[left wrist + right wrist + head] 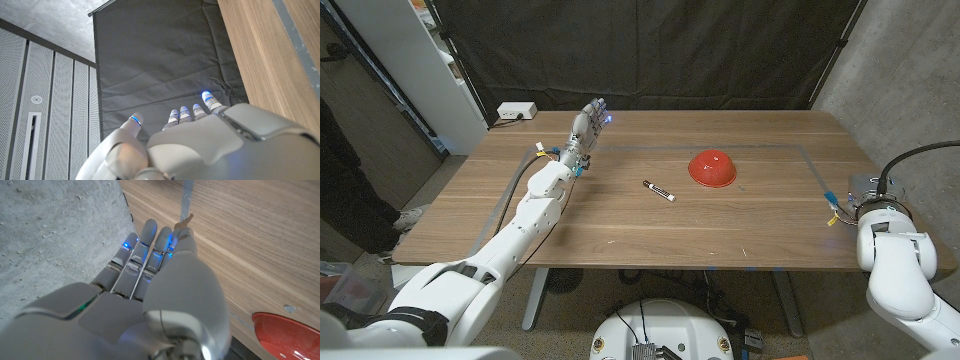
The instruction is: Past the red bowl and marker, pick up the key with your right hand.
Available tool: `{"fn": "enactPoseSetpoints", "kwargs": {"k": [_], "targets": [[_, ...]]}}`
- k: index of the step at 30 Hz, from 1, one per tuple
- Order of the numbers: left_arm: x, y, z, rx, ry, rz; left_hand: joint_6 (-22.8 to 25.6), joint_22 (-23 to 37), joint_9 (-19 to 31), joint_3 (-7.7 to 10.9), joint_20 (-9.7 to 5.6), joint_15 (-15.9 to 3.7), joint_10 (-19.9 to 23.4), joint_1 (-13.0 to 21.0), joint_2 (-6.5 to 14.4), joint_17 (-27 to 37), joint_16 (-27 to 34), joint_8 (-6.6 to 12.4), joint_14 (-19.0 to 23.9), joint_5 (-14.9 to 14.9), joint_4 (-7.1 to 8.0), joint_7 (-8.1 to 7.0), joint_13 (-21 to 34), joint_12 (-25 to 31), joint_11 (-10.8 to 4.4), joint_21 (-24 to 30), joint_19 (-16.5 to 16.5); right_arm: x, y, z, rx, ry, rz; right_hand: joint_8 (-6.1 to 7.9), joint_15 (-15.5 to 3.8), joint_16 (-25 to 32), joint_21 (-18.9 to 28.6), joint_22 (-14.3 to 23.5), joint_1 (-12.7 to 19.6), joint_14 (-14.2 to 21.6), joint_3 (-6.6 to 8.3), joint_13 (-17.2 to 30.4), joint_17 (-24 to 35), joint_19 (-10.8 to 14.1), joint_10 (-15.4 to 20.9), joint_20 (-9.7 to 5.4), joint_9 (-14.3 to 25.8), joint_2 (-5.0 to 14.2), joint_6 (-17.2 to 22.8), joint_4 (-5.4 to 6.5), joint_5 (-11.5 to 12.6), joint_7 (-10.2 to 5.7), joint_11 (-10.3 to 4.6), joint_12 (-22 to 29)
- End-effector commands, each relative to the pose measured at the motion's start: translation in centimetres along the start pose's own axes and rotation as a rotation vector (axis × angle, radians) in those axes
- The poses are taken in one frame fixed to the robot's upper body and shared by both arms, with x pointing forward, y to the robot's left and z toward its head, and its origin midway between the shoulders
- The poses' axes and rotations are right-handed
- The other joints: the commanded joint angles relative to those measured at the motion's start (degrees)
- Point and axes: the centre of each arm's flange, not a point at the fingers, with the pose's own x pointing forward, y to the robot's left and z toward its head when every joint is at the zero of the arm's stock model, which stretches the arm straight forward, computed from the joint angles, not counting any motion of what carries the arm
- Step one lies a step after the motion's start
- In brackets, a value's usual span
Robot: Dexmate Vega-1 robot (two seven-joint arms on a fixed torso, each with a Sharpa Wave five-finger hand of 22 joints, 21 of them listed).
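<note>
My right hand (150,275) sits at the tabletop's (620,225) edge, fingers together, perhaps pinching the key (184,221); red bowl (712,167) and marker (659,190) well apart.

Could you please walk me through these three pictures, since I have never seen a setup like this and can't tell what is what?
This is a robot with two white arms, each ending in a hand with fingers, standing at a wooden table. The wide picture comes from a camera on its head, looking down. There the left hand reaches toward the far side of the table, fingers apart, holding nothing. The right hand waits by the table's right edge.

On the table lie a red bowl, turned upside down, and a marker beside it.

The other two pictures come from cameras on the wrists, looking along the backs of the hands, so they appear turned. In the right wrist picture, the fingers and thumb hold a small brownish object above the wood, possibly the key; it is too small to be sure.
</note>
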Motion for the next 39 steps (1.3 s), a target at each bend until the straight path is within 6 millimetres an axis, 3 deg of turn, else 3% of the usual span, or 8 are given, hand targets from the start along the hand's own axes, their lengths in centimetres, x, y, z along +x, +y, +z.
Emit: {"fn": "enactPoseSetpoints", "kwargs": {"k": [1, 39], "targets": [[0.3, -0.3, 0.2, 0.001, -0.003, -0.009, -0.1, 0.0, 0.2, -0.23, 0.17, 0.02, -0.1, 0.6, 3.4, 0.1, 0.1, 0.01, 0.2, 0.2, -0.22, 0.06, 0.2, 0.1, -0.12, -0.3, 0.3, 0.3, -1.4, -0.6, -0.005, -0.016, -0.039, 0.03, -4.71, -0.3, 0.4, 0.1, 1.1, -0.3, -0.25, 0.3, 0.2, -0.3, 0.0, -4.69, 0.8, 0.65, 1.7, 0.24, 0.0, -2.09, -0.51, 0.2], [-0.1, -0.4, 0.0, -0.005, -0.010, -0.005, 0.0, 0.0, 0.2, -0.35, 0.16, 0.00, -0.1, 0.7, 3.4, 0.1, 0.1, 0.04, 0.3, 0.3, -0.21, 0.06, 0.2, 0.1, -0.05, -0.6, 0.4, 0.4, -5.4, -1.6, -0.030, -0.010, -0.156, -0.30, -4.64, -1.5, 1.2, 0.0, 1.6, -0.1, -1.59, 1.0, 1.0, -1.2, 0.2, -5.54, 1.5, 0.47, 1.8, 0.97, -0.2, -2.31, -1.07, 0.1]]}}
